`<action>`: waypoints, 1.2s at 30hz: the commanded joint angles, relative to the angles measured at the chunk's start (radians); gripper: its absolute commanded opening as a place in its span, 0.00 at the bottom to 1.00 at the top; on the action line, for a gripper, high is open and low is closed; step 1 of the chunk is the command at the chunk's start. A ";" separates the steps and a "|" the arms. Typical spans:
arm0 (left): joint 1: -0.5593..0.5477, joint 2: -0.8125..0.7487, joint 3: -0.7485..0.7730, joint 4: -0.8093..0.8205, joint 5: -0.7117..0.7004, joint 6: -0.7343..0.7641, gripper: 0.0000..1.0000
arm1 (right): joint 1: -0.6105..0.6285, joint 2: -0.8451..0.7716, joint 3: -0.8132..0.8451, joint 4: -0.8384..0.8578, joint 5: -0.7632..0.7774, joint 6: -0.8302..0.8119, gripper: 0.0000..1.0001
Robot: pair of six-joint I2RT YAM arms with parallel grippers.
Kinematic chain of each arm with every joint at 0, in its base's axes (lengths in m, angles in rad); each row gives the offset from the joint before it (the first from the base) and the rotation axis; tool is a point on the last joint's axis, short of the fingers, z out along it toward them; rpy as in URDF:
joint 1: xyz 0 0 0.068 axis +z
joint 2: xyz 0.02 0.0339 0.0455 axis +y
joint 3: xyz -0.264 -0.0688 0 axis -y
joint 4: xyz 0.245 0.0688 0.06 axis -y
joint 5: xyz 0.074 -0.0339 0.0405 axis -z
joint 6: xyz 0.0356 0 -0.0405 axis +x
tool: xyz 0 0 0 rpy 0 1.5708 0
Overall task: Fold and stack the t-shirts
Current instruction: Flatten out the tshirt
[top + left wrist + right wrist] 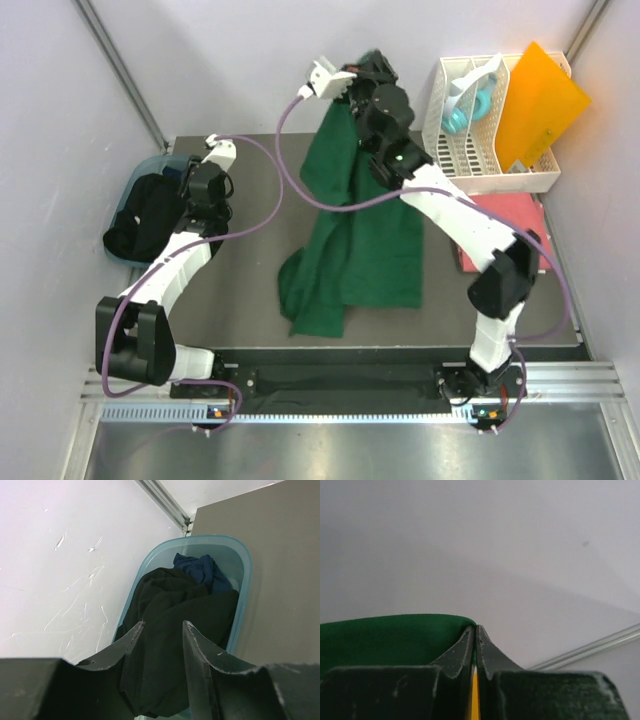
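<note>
A dark green t-shirt (355, 240) hangs from my right gripper (368, 62), which is raised at the back of the table; the shirt's lower part drapes on the table. In the right wrist view the jaws are shut on the green cloth (385, 640). A coral pink t-shirt (505, 225) lies folded at the right. Black and dark blue t-shirts (175, 615) fill a blue bin (245, 580) at the left. My left gripper (200, 205) is open and empty just above the black cloth (145, 220).
A white slotted rack (480, 150) at the back right holds an orange plastic sheet (535, 100) and a light blue object (465, 110). Grey walls close in on both sides and behind.
</note>
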State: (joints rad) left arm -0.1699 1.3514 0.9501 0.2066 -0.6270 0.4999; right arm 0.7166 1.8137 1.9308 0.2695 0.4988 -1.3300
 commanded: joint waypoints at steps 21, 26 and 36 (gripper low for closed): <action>-0.014 -0.234 -0.053 -0.287 0.462 0.112 0.46 | -0.287 0.235 -0.096 -0.060 0.206 0.087 0.93; -0.112 -0.343 -0.096 -0.605 0.873 0.336 0.53 | -0.302 -0.061 -0.386 -0.398 -0.061 0.239 0.94; -0.272 -0.184 0.015 -0.929 1.021 0.355 0.58 | -0.387 -0.339 -0.835 -0.480 -0.120 0.284 0.90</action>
State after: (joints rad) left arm -0.4164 1.0866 0.8898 -0.5770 0.2779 0.8631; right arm 0.3706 1.4952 1.1706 -0.1356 0.4194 -1.1141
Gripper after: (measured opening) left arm 0.584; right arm 0.913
